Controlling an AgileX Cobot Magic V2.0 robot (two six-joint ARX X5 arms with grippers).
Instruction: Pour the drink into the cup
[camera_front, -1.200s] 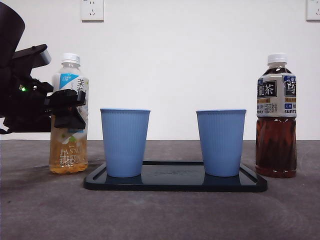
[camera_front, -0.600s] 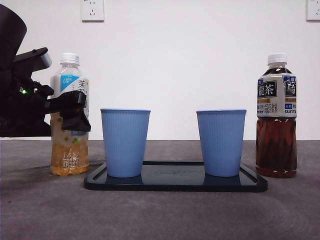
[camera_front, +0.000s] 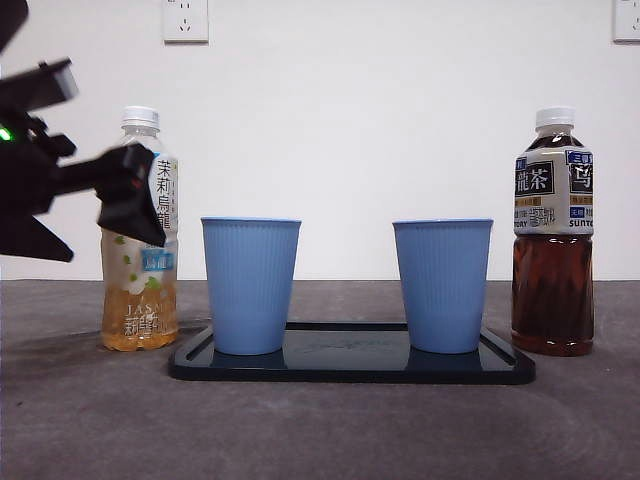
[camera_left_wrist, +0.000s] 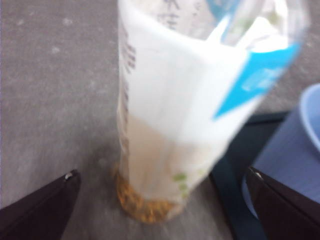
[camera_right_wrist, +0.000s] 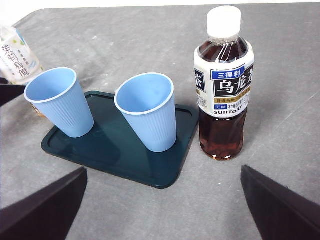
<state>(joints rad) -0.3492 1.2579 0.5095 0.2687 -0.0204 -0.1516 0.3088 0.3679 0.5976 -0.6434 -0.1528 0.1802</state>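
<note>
A pale tea bottle (camera_front: 140, 290) with a white cap stands on the table left of the tray. My left gripper (camera_front: 135, 205) is up at its label, open, the jaws wide on either side of the pale tea bottle (camera_left_wrist: 165, 125) without touching it. Two blue cups (camera_front: 250, 285) (camera_front: 442, 285) stand upright and empty on the dark tray (camera_front: 350, 365). A dark tea bottle (camera_front: 552, 230), capped, stands right of the tray. My right gripper (camera_right_wrist: 163, 169) hangs open above the table, well back from the cups (camera_right_wrist: 60, 102) (camera_right_wrist: 148, 117) and the dark tea bottle (camera_right_wrist: 223, 95).
The grey table runs to a white wall with two sockets (camera_front: 185, 20). The nearer cup stands a short gap from the pale bottle. Bare tabletop lies in front of the tray (camera_right_wrist: 115, 160).
The left gripper has stayed level with the pale bottle's label and drawn back to the left. The bottle's label has turned a little. Cups and dark bottle are unmoved.
</note>
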